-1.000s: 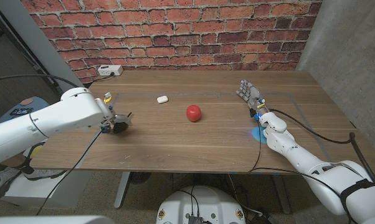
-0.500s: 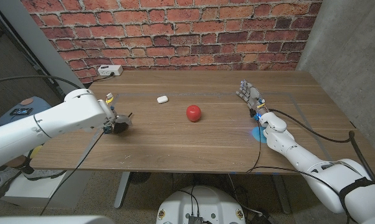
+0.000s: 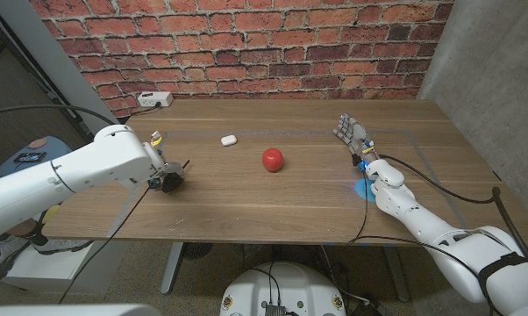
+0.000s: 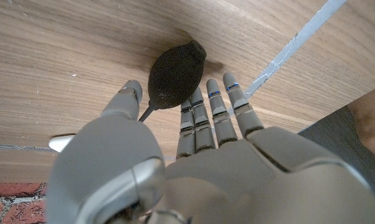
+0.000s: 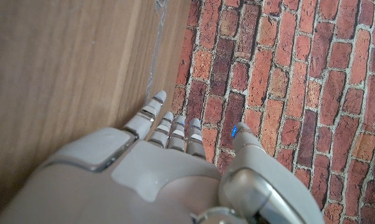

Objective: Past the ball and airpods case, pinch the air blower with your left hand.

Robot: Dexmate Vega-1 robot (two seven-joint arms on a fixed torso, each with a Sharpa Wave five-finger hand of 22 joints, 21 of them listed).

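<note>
The black air blower [image 3: 168, 180] lies on the wooden table [image 3: 273, 197] near its left side, and the left hand [image 3: 159, 172] is down over it. In the left wrist view the blower's round bulb [image 4: 176, 74] sits between the thumb [image 4: 126, 101] and the other fingers [image 4: 213, 109], its thin nozzle pointing back toward the palm; the fingers are spread around it, and whether they actually press on it cannot be told. The red ball [image 3: 273, 159] rests near the table's middle, well apart from the blower, and the white airpods case [image 3: 228, 139] lies just beyond it toward the brick wall [image 3: 246, 44]. The right hand [image 3: 352, 136] stands at the right side of the table, fingers straight and apart, holding nothing. A white power strip [image 3: 154, 100] sits at the far left edge
</note>
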